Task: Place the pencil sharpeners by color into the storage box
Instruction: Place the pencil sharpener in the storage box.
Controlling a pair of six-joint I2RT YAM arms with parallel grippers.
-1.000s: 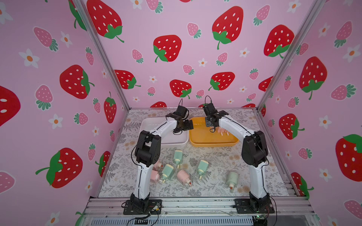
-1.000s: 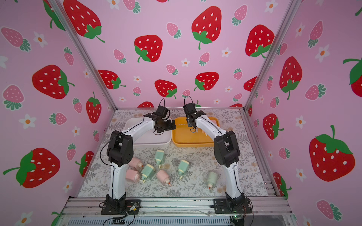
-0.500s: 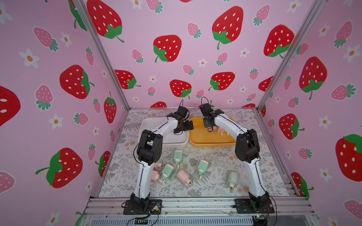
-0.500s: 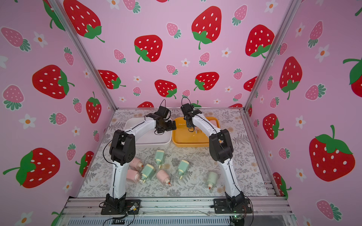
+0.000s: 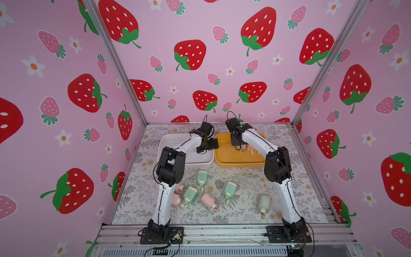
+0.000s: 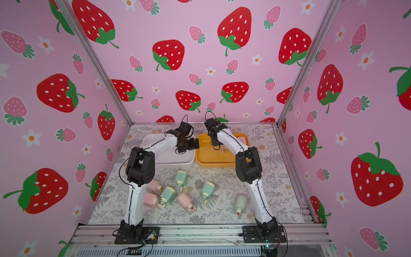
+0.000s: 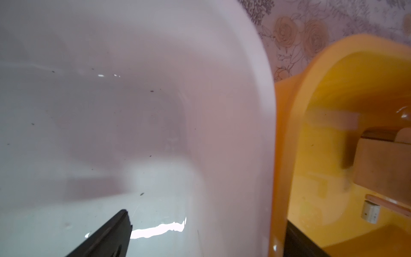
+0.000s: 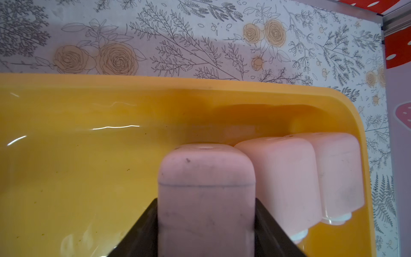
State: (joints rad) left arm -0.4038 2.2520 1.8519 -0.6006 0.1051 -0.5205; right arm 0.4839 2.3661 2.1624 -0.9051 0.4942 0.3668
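Pink walls printed with red strawberries (image 5: 191,55) enclose a white tabletop patterned with grey ferns and pale roses (image 5: 244,213). At its far end two shallow plastic trays sit touching side by side: a white tray (image 5: 163,144) and a yellow tray (image 5: 240,164).

Right gripper (image 8: 205,204): black jaws at a middling spread, clamped on both flanks of a pale pink rounded plastic pencil sharpener (image 8: 205,173), which is held low inside the yellow tray. Cannot tell whether it touches the tray floor. Just beside it, toward the tray's corner, a second pink sharpener (image 8: 280,178) and a third pink sharpener (image 8: 338,173) lie side by side, their cream necks pointing the same way.

Left gripper (image 5: 209,145): jaws spread wide with nothing between them. It hangs over the white tray's edge, next to the yellow tray.

Loose on the tabletop, nearer the arm bases and well apart from both grippers:
- Four mint green sharpeners (image 5: 202,177) (image 5: 190,194) (image 5: 230,189) (image 5: 263,202).
- Three loose pink sharpeners (image 5: 208,200) (image 5: 175,200) (image 5: 179,187), of which two are partly hidden behind the left arm.
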